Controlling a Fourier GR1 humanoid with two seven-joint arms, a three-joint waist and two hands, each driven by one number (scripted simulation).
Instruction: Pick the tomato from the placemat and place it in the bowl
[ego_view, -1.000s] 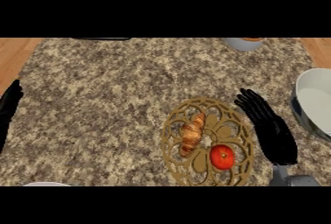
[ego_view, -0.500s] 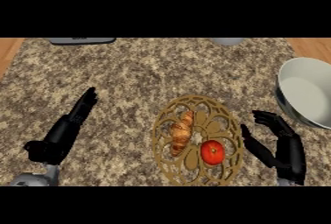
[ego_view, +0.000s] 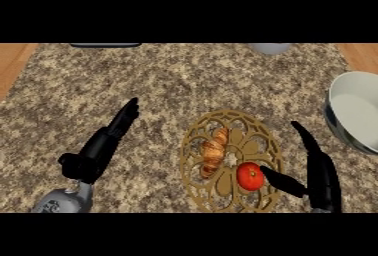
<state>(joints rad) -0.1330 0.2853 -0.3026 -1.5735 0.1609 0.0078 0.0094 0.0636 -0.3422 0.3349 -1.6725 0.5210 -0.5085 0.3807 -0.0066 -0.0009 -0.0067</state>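
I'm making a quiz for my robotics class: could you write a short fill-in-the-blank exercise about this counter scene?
1. The tomato lies on the round golden ____.
2. Beside the tomato on the placemat lies a ____.
3. The white bowl sits at the view's ____ edge.
4. The hand nearest the tomato is the robot's ____ hand.

Missing words: placemat; croissant; right; right

tomato (ego_view: 250, 176): bright red
placemat (ego_view: 255, 130): gold-brown, with cut-out loops like a flower
croissant (ego_view: 213, 152): orange-brown, striped
bowl (ego_view: 356, 116): white inside, grey outside
counter (ego_view: 184, 85): speckled brown, tan and grey
left robot hand (ego_view: 105, 142): black
right robot hand (ego_view: 319, 172): black
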